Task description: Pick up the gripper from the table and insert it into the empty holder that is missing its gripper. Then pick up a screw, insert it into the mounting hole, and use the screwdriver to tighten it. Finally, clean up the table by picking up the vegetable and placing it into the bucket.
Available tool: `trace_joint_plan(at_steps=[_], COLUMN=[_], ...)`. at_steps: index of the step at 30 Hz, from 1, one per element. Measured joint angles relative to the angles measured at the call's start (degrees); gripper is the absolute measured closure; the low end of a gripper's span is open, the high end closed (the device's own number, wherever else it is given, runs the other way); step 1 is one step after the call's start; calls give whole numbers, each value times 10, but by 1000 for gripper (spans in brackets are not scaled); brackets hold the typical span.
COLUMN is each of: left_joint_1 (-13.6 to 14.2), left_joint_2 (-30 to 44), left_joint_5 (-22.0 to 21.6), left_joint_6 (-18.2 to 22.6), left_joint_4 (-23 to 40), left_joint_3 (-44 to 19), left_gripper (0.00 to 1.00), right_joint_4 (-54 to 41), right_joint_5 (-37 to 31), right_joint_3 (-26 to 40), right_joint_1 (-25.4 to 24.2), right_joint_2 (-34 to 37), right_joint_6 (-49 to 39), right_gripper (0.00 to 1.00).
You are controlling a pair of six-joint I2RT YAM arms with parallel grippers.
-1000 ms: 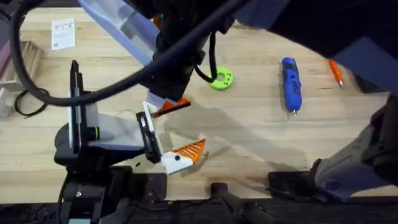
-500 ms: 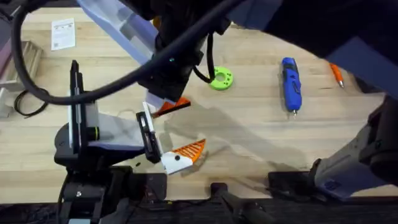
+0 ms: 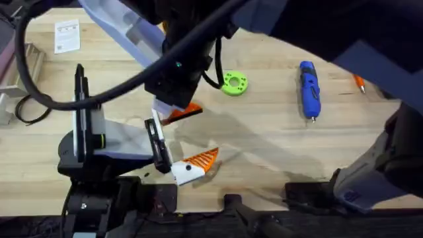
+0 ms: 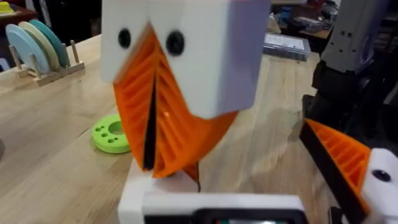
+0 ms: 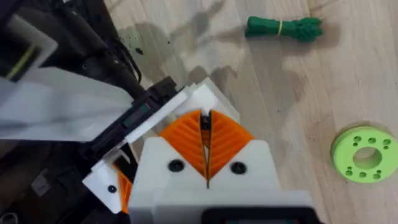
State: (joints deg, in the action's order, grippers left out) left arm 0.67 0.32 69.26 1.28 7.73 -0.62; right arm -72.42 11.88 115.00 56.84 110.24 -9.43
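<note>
The screwdriver [image 3: 308,89] is showing blue. The vegetable [image 5: 283,28] is looking dark green. The ring [image 3: 234,83] is glowing bright green on the light wooden counter [image 3: 277,142].

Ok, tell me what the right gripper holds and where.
Cannot be told: the right gripper has its orange ribbed pads shut at the left arm's white plastic holder, and anything pinched between them is hidden.

Table [image 3: 277,132]: light wood, visible plank grain, matt. Right gripper [image 5: 206,146]: matt white plastic blocks, orange ribbed plastic pads. Screwdriver [image 3: 308,89] at 2 o'clock: glossy blue plastic, silver metal tip. Vegetable [image 5: 283,28]: dark green, rough knotted texture. Disc [image 3: 234,83]: bright green matt plastic w/ holes.
</note>
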Motion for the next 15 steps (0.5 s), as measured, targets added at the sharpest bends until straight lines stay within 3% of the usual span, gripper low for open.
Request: trace_joint_plan(at_steps=[9,10,15], left_joint_1=[0,0,0], left_joint_2=[0,0,0], left_joint_5=[0,0,1], left_joint_6=[0,0,0], left_joint_4=[0,0,0], left_joint_3=[0,0,0], left_gripper=[15,15,15], right_joint_4=[0,0,0], right_joint_5=[0,0,-3], right_joint_3=[0,0,1], right_joint_1=[0,0,0], right_joint_2=[0,0,0], right_joint_6=[0,3,2], right_gripper=[996,950,251])
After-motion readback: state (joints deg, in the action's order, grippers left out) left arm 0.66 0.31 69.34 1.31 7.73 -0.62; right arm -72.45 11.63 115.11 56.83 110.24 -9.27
